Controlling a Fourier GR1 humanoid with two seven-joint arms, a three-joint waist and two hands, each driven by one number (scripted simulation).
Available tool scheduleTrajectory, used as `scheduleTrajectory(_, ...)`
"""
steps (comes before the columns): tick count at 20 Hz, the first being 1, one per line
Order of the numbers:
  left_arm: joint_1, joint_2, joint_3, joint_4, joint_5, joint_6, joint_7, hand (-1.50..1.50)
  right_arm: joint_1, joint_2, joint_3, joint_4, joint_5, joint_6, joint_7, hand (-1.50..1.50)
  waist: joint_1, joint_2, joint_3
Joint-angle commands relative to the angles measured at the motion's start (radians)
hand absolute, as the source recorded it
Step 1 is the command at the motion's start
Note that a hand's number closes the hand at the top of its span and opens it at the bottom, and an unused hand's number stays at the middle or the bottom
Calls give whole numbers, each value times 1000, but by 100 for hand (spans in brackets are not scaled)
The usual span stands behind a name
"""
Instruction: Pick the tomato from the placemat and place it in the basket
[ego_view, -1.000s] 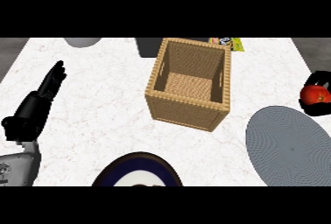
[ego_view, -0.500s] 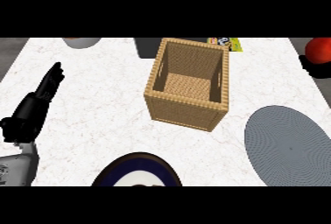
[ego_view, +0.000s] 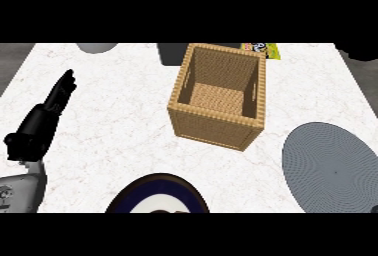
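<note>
- Nearest, at the lower edge, a dark blue plate (ego_view: 156, 196) with a pale centre shows only its far half; it plays no part in the task.
- The left robot hand (ego_view: 46, 120) lies over the left side of the white marbled counter (ego_view: 111, 110), fingers straight and together, pointing away and holding nothing; it looks parked clear of the work.
- To the right lies the grey oval placemat (ego_view: 331, 167), bare in the part that shows. The tomato is not on it and appears nowhere in view.
- The right robot hand shows only in part, as a dark shape at the top right corner, so I cannot tell whether it has the tomato.
- In the middle stands the woven basket (ego_view: 218, 99), upright and open-topped, its wicker floor bare, so the placing step looks not yet done.
- Farthest, behind the basket, sit a dark block (ego_view: 171, 52), a yellow packet (ego_view: 264, 49) and part of a grey round object (ego_view: 97, 47).
</note>
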Motion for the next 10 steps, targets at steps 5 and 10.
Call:
scheduleTrajectory(5, -51, -1, -4, 20, -2, -12, 20, 0, -171, 72, 83, 42, -42, 24, 264, 150, 10, 8, 1)
scheduleTrajectory(10, -22, 11, 8, -10, 14, -31, 25, 0, -295, 185, 184, 151, 12, -21, 394, 150, 21, 8, 1)
